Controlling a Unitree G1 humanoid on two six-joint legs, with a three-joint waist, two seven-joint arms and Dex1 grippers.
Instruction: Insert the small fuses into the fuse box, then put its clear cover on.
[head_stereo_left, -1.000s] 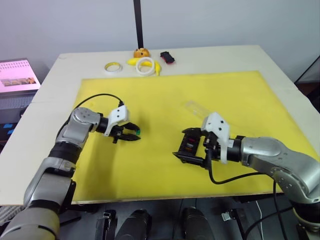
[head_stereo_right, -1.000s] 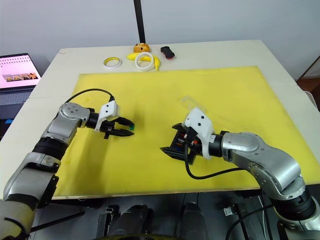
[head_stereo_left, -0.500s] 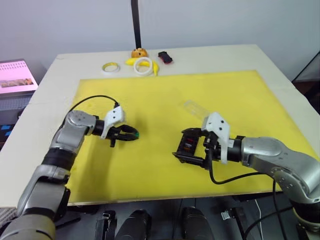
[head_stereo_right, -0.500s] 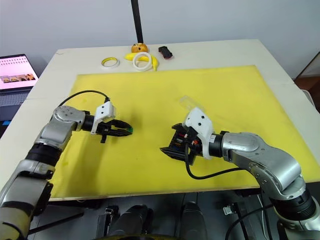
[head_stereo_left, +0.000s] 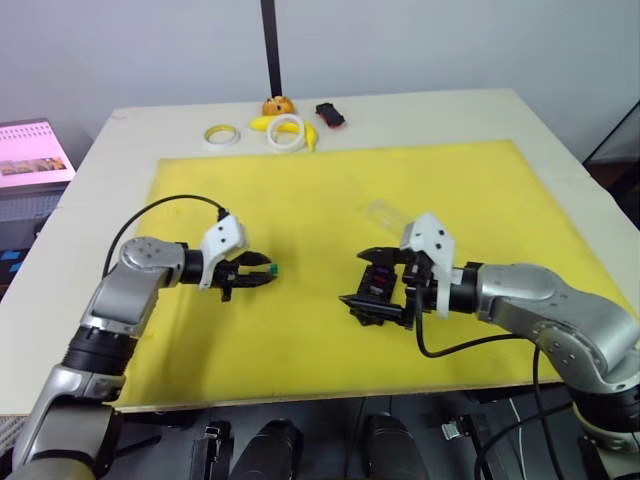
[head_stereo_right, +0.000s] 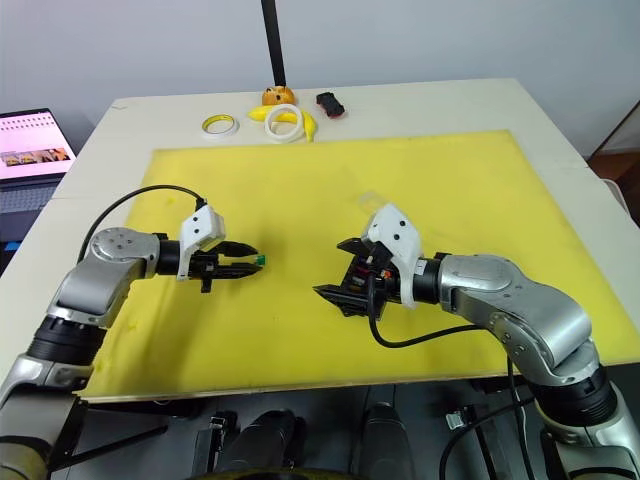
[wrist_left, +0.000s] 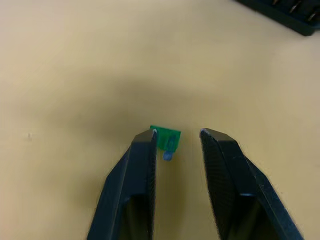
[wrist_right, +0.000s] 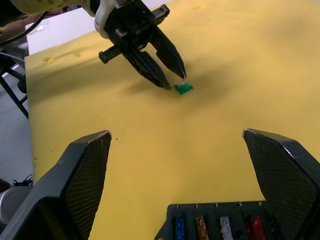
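Observation:
A green fuse (wrist_left: 165, 138) lies on the yellow mat (head_stereo_left: 300, 190), touching the inner tip of one finger of my left gripper (wrist_left: 177, 133). That gripper is open and low over the mat, left of centre (head_stereo_left: 258, 273). My right gripper (head_stereo_left: 360, 278) is open wide, a finger on either side of the black fuse box (head_stereo_left: 382, 288). In the right wrist view a gap shows between the fuse box (wrist_right: 215, 225) and one finger. Blue, orange, grey and red fuses sit in the box's slots. The clear cover (head_stereo_left: 385, 212) lies flat just behind the right gripper.
At the far table edge lie two tape rings (head_stereo_left: 222, 134) (head_stereo_left: 290, 130), a banana (head_stereo_left: 314, 137), an orange object (head_stereo_left: 283, 104) and a small black-and-red object (head_stereo_left: 332, 115). A black pole (head_stereo_left: 268, 45) rises behind them. A laptop (head_stereo_left: 35, 150) sits off the table's left.
My left forearm has swung lower and outward while its gripper stays at the green fuse. The right gripper and the fuse box have shifted slightly left, towards the left gripper.

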